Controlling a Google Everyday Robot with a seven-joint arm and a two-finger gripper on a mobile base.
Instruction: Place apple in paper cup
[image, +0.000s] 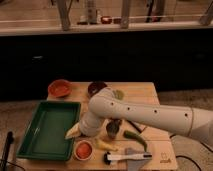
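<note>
Camera view shows the apple (83, 150), small, round and red-orange, sitting inside the paper cup (75, 149). Only the cup's white rim peeks out around the fruit. The cup stands at the front edge of the wooden table (145, 95), just beside the right front corner of the green tray (45, 130).

The gripper (74, 132) is just above and to the left of the cup, at the tray's right edge. It looks pale. I cannot tell if it is spread apart or closed, or if it touches anything. It hangs from the big white arm (150, 115), which comes in from the right, bends in the middle of the table and points down.

A grey metal cup (113, 128) stands right of the arm's end. A yellow thing (106, 145) lies next to the paper cup, and a long green thing (135, 139) lies farther right. A grey and white tool (127, 157) lies at the front. At the back sit an orange bowl (60, 88) and a dark red bowl (96, 88), well apart from the paper cup.
</note>
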